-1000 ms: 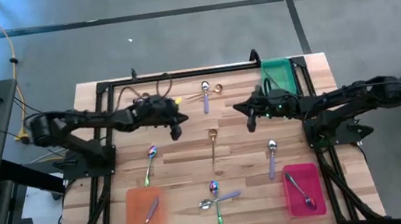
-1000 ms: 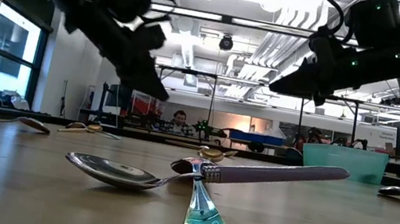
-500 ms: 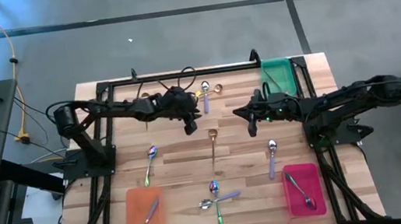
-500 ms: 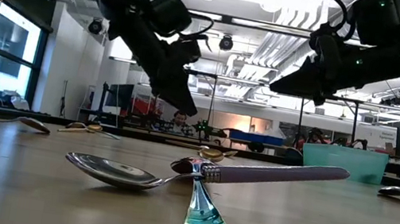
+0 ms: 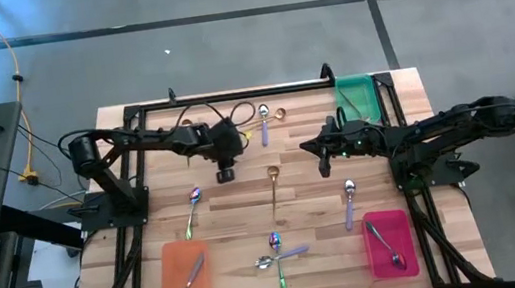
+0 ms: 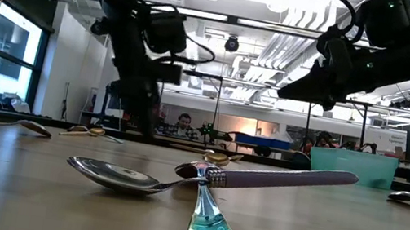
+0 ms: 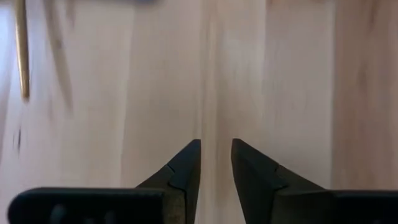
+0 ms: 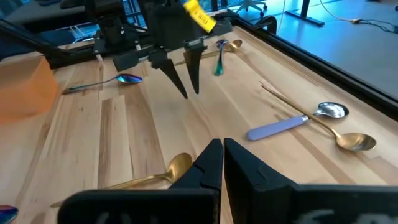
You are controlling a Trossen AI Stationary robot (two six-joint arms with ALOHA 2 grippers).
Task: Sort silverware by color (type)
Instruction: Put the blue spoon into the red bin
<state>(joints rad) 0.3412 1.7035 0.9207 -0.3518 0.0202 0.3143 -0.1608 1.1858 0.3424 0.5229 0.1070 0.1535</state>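
Observation:
Spoons lie scattered flat on the wooden table. A gold spoon (image 5: 274,188) lies mid-table. A rainbow spoon (image 5: 193,212) lies to its left. My left gripper (image 5: 225,175) hangs between these two, pointing steeply down over bare wood, open (image 7: 216,149). My right gripper (image 5: 322,163) hovers shut (image 8: 222,152) to the right of the gold spoon's bowl (image 8: 177,165). A purple-handled silver spoon (image 5: 263,123) and a gold one (image 5: 279,114) lie near the far edge, and the gold one's handle shows in the left wrist view.
An orange tray (image 5: 168,263) near left holds a silver spoon. A pink tray (image 5: 400,225) near right holds another spoon. A green tray (image 5: 357,98) sits at the far right. Two crossed spoons (image 5: 278,254) lie near the front edge, and a purple-handled spoon (image 5: 349,202) lies beside the pink tray.
My left gripper swung toward the table's right, then drew back toward the left and near side. It tipped from a slant to pointing steeply down and sank closer to the wood. Nothing else moved.

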